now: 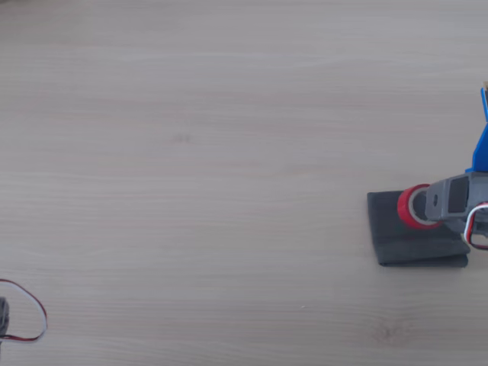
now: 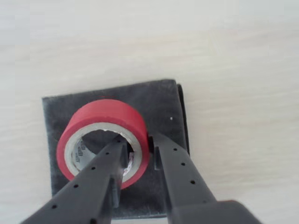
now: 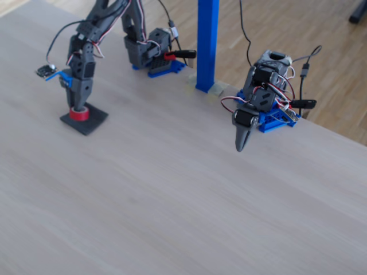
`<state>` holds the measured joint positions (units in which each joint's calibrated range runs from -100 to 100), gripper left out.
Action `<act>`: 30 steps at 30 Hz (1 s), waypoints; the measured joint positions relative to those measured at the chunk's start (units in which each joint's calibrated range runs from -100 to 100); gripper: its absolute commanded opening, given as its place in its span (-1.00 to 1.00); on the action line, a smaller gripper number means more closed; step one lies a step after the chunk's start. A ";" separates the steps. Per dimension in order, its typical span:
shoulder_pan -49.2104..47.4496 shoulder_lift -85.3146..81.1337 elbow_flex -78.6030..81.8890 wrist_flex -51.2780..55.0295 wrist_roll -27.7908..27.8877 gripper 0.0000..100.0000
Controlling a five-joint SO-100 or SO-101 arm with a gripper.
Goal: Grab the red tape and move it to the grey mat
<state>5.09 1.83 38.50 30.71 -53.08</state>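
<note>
Soft, even daylight across all three views, no harsh glare anywhere. In the other view the pale table [image 1: 191, 152] looks flat and slightly washed out, a touch hazy, with barely any shadow. In the wrist view the fingers [image 2: 182, 182] loom large and soft at the near edge, while the red tape [image 2: 105, 116] is fairly sharp; the far tabletop bleaches toward white. In the fixed view the near table [image 3: 172, 229] smears into blur, the far side crisper, and shadows under the arms are faint.
</note>
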 measured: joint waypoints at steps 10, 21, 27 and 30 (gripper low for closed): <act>0.17 4.08 -0.09 -1.92 -0.16 -0.82; -0.33 4.08 -0.09 -2.01 -0.16 -0.73; -2.32 -0.17 0.45 -1.92 0.00 -0.73; -2.81 -3.58 2.69 -1.92 -0.31 -0.73</act>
<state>2.28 -1.75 41.18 28.79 -53.39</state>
